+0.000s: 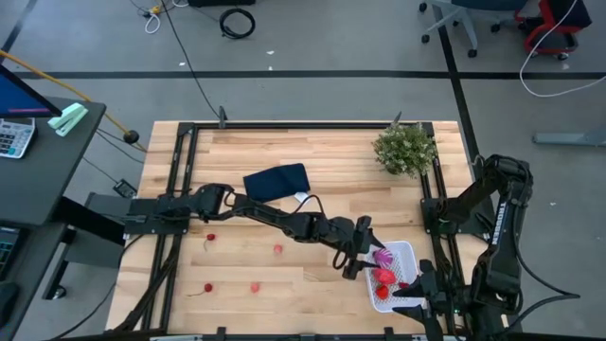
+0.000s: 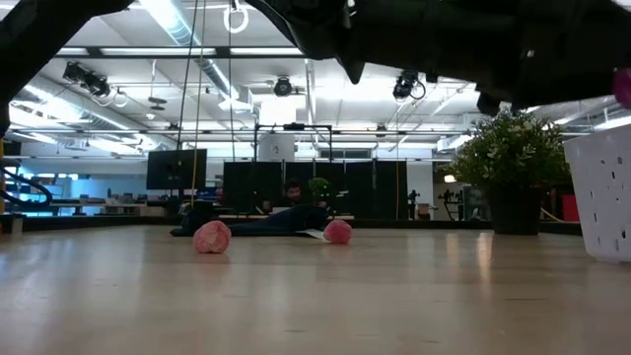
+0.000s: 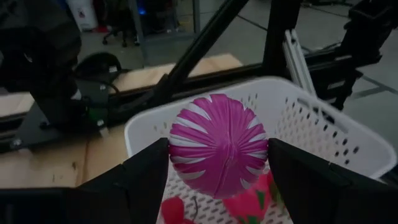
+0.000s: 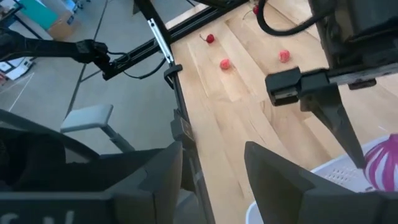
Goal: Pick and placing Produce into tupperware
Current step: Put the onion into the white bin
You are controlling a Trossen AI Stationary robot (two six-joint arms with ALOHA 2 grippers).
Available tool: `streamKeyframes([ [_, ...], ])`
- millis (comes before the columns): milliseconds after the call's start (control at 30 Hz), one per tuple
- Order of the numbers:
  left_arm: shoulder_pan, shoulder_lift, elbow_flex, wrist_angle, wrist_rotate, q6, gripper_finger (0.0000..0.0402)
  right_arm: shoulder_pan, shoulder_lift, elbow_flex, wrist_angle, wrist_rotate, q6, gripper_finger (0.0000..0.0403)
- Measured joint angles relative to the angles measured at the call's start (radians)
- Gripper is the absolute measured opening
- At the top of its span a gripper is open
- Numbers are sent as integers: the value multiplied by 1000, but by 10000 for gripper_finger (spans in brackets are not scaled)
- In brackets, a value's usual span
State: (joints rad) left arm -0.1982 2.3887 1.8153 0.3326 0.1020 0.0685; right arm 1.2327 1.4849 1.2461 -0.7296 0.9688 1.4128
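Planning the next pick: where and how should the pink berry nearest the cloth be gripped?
Grip the pink berry across its middle, coming straight down from above. It is small and roundish, lying alone on bare table, so claw fingers fit on either side.

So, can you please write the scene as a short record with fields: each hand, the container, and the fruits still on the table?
left hand: over the white tupperware, fingers on both sides of the purple striped ball
right hand: open, empty, waiting at the table's near right edge
tupperware contents: red pieces
still on table: four small red and pink bits
other: navy cloth, green plant
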Motion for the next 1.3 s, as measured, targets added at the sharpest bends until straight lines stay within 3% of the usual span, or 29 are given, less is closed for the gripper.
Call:
streamKeyframes([
  [267,2,2,0,-68,5,-5,272,0,0,0,1,-2,0,183],
  [400,21,2,0,-70,86,-33,272,0,-3,0,1,-4,0,183],
  [567,35,2,3,-86,94,-64,272,0,-26,0,-2,-5,-17,183],
  [900,31,3,198,-276,94,-50,263,-8,-67,0,-3,1,-178,183],
  [1300,26,78,205,-279,92,-58,265,-13,-68,0,-3,-2,-194,183],
])
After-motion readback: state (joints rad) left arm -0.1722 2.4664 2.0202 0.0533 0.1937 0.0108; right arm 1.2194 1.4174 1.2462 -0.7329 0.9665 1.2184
